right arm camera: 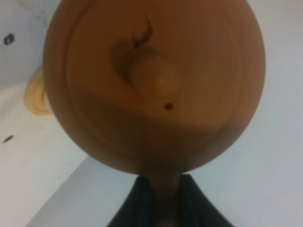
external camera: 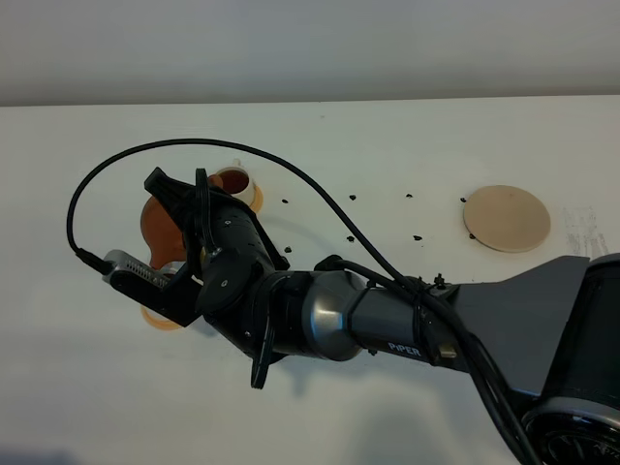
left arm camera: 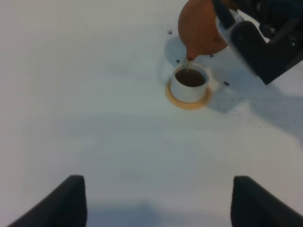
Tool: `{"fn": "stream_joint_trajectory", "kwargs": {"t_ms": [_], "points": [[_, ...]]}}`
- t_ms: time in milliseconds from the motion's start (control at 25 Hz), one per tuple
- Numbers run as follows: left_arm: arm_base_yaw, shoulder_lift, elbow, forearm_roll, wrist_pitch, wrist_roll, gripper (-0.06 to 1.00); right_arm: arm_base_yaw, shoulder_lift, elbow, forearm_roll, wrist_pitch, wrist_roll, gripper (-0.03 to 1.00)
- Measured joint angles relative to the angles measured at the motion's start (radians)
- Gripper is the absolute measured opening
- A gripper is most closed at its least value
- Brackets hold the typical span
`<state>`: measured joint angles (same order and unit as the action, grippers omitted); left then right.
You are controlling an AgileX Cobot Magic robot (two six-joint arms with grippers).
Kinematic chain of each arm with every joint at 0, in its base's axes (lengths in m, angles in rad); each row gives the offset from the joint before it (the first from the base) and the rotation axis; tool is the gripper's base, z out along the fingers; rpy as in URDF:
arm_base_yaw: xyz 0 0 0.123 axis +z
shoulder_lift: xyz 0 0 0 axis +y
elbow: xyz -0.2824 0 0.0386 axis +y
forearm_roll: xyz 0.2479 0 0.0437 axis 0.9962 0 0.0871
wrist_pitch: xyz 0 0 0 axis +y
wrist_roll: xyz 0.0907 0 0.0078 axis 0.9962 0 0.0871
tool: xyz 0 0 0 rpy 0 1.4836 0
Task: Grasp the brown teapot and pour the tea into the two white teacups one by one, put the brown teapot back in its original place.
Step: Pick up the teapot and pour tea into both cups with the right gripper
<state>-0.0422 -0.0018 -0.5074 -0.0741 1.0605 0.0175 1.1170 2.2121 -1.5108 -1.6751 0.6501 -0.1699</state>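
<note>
While the right pincer clamps one brown teapot by its handle, tipped above one teacup of dark tea, a second teacup possibly shows behind. One beige coaster sits well apart on the white surface. Left pincer gapes empty.

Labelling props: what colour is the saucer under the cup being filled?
Pale orange saucer, clearest in the left wrist view.

White table with scattered small dark specks.
</note>
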Motion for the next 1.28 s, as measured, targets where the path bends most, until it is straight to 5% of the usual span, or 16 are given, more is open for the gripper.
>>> {"fn": "stream_joint_trajectory", "kwargs": {"t_ms": [680,1280], "points": [[0.000,0.000,0.000,0.000,0.000,0.000,0.61,0.000,0.000,0.000,0.006,0.000,0.032,0.13],[0.000,0.000,0.000,0.000,0.000,0.000,0.61,-0.009,0.000,0.000,0.229,0.002,0.066,0.13]]}}
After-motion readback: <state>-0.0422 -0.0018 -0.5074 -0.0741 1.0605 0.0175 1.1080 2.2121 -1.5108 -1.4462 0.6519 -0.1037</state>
